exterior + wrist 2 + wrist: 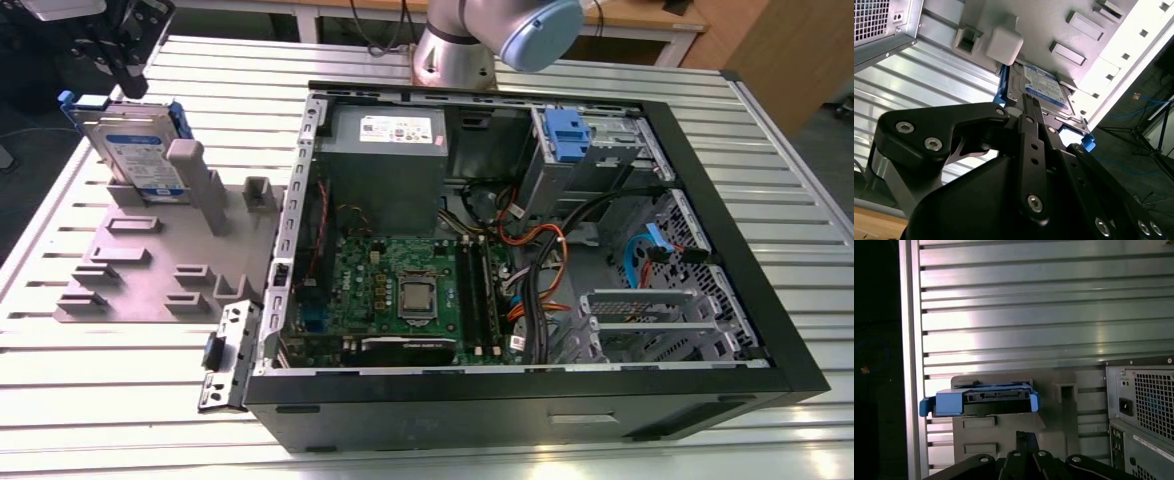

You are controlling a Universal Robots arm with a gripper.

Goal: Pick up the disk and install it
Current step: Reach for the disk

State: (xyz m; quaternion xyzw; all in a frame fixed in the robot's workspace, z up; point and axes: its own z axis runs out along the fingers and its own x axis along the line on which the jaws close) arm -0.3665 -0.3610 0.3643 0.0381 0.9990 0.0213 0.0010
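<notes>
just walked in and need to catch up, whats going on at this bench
A robot arm has its gripper close over the disk, which stands on edge in a grey holder on the slatted metal table, at the exterior view's left. The disk sits in the holder, not yet lifted; whether the gripper touches it cannot be told. Beside the holder lies an open computer case, its board and drive bays exposed.

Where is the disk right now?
The disk stands on edge in the grey holder on the exterior view's left, beside the open computer case and outside it, so it is not yet installed.
</notes>
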